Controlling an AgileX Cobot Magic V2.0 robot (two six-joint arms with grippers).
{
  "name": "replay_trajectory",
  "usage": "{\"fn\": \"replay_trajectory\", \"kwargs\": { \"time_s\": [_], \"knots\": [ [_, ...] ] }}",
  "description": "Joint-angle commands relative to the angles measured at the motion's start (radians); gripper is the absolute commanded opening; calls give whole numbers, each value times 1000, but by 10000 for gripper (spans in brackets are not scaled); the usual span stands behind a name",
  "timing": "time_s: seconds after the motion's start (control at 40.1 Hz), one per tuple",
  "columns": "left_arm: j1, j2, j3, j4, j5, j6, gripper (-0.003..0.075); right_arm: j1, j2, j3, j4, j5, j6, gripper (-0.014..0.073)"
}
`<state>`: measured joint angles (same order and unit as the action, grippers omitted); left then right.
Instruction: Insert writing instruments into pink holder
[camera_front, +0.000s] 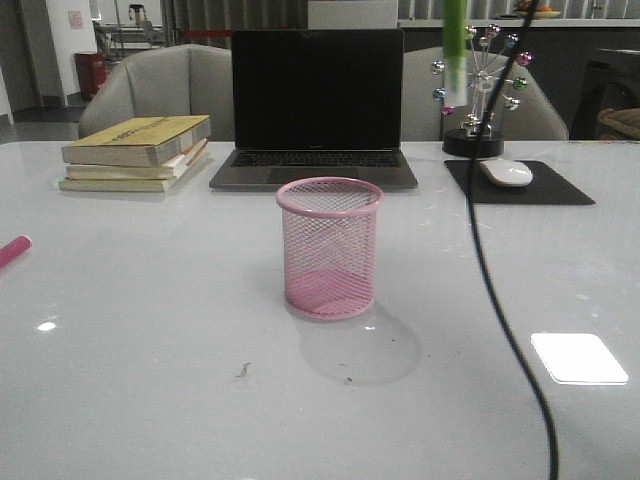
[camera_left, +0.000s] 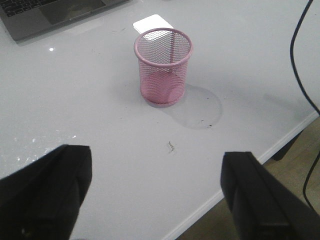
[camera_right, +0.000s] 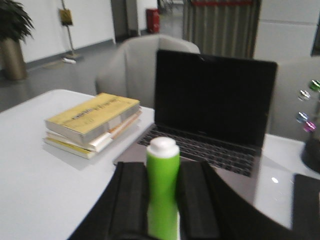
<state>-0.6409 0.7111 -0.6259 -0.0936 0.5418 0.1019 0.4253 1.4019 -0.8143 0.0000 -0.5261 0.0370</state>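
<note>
Right wrist: fingers (camera_right: 162, 210) clamped around green marker (camera_right: 162, 187).

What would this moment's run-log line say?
right claw: shut on green marker, held high | left claw: open, empty | pink mesh cup: upright, empty | pink marker: lying at table's left edge

Ahead of your left pincer (camera_left: 155, 195), whose jaws stand wide apart, the bench (camera_left: 75, 110) lies bare up to the pink cup (camera_left: 163, 67), whose mouth is uncovered. Beyond the cup the laptop (camera_front: 316, 105) stands like a wall. A black cable (camera_front: 490, 280) hangs to one side of the cup, well apart from it. Your right pincer (camera_right: 162, 200) grips the green marker (camera_right: 162, 185) high above the bench.
</note>
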Motion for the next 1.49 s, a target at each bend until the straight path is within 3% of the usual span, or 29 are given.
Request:
{"fn": "replay_trajectory", "kwargs": {
  "time_s": [0.0,0.249,0.448,0.548,0.598,0.723,0.822,0.922,1.096,1.196,1.345,1.47],
  "knots": [
    [-8,1,-30,-10,-78,1,582,62,8,-17,-39,-207,-9,149],
    [-8,1,-30,-10,-78,1,582,108,183,-17,-55,-395,-9,149],
    [-8,1,-30,-10,-78,1,582,112,304,-17,-62,-408,-9,160],
    [-8,1,-30,-10,-78,1,582,112,331,-17,-69,-377,2,258],
    [-8,1,-30,-10,-78,1,582,112,332,-17,-69,-344,13,359],
    [-8,1,-30,-10,-78,1,582,112,306,-20,-69,-233,17,505],
    [-8,1,-30,-10,-78,1,582,112,206,-20,-69,-87,12,507],
    [-8,1,-30,-10,-78,1,582,112,40,-20,-69,133,-50,507],
    [-8,1,-30,-9,-78,1,582,112,-253,-20,-69,654,-53,507],
    [-8,1,-28,-9,-76,1,582,112,-364,-5,-51,872,-53,507],
    [-3,79,-30,14,-51,-36,582,112,-481,81,-50,891,-54,507],
    [77,179,-97,19,44,-36,582,111,-494,100,-50,907,-54,507]
  ]
}}
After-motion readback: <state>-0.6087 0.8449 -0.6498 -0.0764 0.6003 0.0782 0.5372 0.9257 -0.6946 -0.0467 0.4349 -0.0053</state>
